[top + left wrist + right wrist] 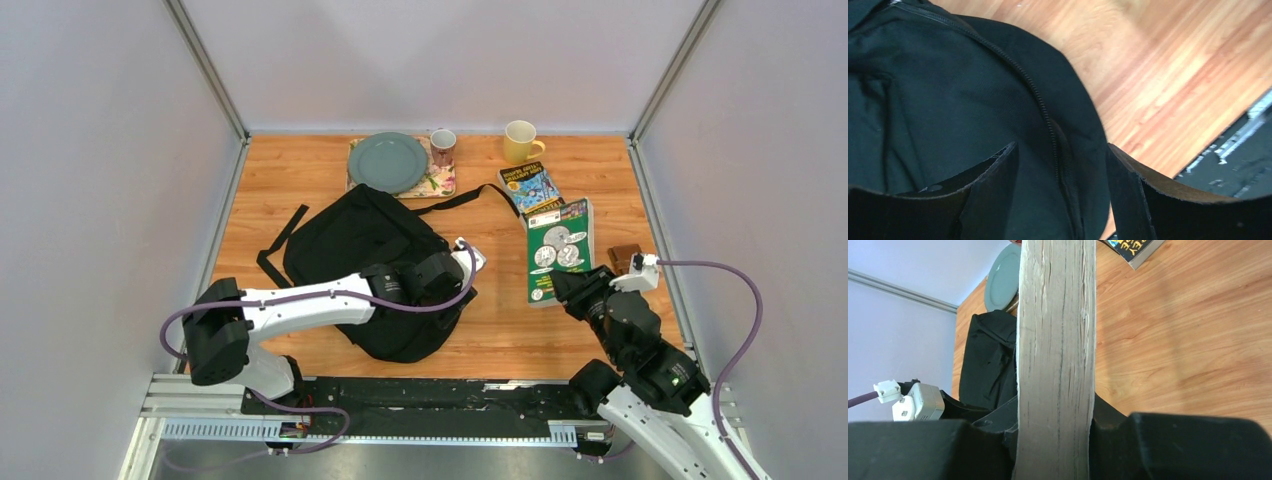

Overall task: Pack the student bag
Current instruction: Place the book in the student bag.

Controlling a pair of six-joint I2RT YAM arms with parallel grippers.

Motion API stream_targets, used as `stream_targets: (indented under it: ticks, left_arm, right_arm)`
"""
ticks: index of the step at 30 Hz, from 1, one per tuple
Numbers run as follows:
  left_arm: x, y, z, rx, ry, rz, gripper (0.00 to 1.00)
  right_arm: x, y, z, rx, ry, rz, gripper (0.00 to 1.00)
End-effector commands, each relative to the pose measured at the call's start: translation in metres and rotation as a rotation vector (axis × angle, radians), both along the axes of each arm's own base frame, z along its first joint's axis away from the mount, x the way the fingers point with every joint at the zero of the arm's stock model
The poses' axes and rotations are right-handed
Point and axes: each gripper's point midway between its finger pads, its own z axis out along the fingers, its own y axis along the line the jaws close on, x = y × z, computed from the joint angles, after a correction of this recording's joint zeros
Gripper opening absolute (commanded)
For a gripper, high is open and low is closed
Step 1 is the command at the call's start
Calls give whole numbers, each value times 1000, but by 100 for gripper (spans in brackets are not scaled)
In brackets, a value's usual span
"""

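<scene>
The black student bag (350, 245) lies at the centre-left of the table, straps trailing toward the back. My left gripper (445, 275) is over the bag's right edge. In the left wrist view it (1060, 150) is open, its fingers standing either side of the bag's zipper (1038, 95) and black fabric (948, 90). My right gripper (578, 290) is shut on the near end of a thick green book (558, 250). In the right wrist view the book's grey page edge (1055, 315) is clamped between the jaws of the gripper (1055, 410). The bag (988, 355) lies beyond, to the left.
A smaller blue book (530, 186) lies behind the green one. A grey-green plate (387, 161) on a floral mat (440, 183), a patterned mug (442, 146) and a yellow mug (520, 141) stand along the back. A small brown wallet (624, 257) lies at the right edge.
</scene>
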Motion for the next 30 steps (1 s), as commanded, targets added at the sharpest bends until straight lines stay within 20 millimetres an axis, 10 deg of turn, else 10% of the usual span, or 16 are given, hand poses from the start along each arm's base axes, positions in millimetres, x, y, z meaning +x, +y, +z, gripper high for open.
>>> stream_targets:
  ticks: [1,8,16,30]
  left_arm:
    - [21,11,12,130,-133,19,72]
    - [33,21,13,196,-194,74,56]
    - [38,42,29,189,-265,124,0]
    - [60,99,100,69,-343,277,0]
  right_arm:
    - [2,-4,30,57,-81,-23,0]
    - [1,4,23,57,-56,12,0]
    - [-4,18,11,54,-13,85,0]
    - [-40,113,25,205,67,613,0]
